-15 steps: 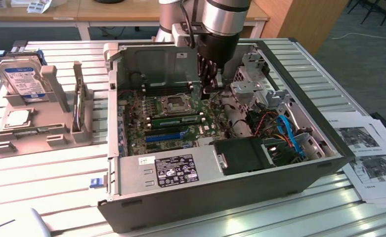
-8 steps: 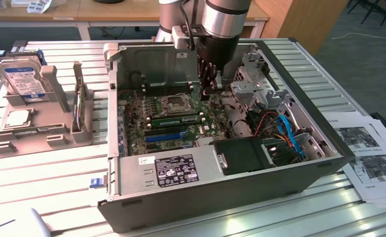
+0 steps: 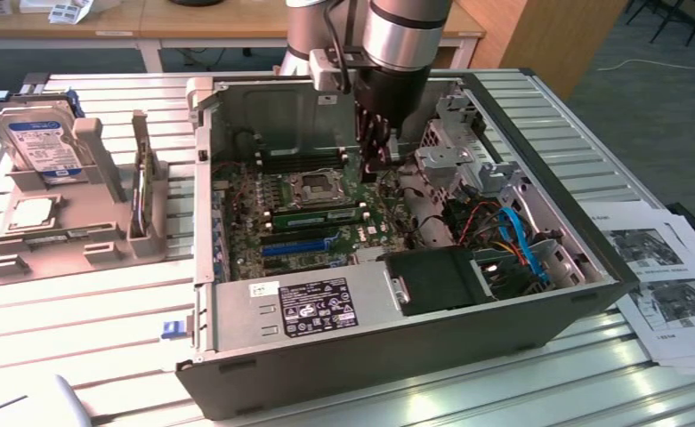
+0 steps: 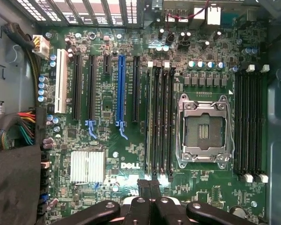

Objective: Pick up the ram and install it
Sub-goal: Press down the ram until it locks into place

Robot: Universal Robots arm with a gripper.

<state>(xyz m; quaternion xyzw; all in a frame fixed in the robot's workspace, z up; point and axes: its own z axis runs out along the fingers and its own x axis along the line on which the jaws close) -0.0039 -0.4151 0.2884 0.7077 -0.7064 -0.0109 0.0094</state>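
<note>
The ram (image 3: 319,216) is a long green stick standing on edge in a memory slot of the motherboard, just below the CPU socket (image 3: 319,185) inside the open computer case (image 3: 359,356). From the wrist view the ram (image 4: 149,126) appears edge-on as a thin pale strip in the bank of black slots beside the CPU socket (image 4: 203,129). My gripper (image 3: 377,165) hangs inside the case above the board. Its black fingers are shut together with nothing between them. In the wrist view the gripper (image 4: 150,185) sits over one end of that slot bank.
A blue expansion slot (image 4: 121,89) and black slots lie beside the ram bank. The drive cage (image 3: 460,147) and coloured cables (image 3: 513,240) crowd the case's right side in the exterior view. A grey rack holding a hard drive (image 3: 44,147) stands to the left, with papers (image 3: 667,285) on the right.
</note>
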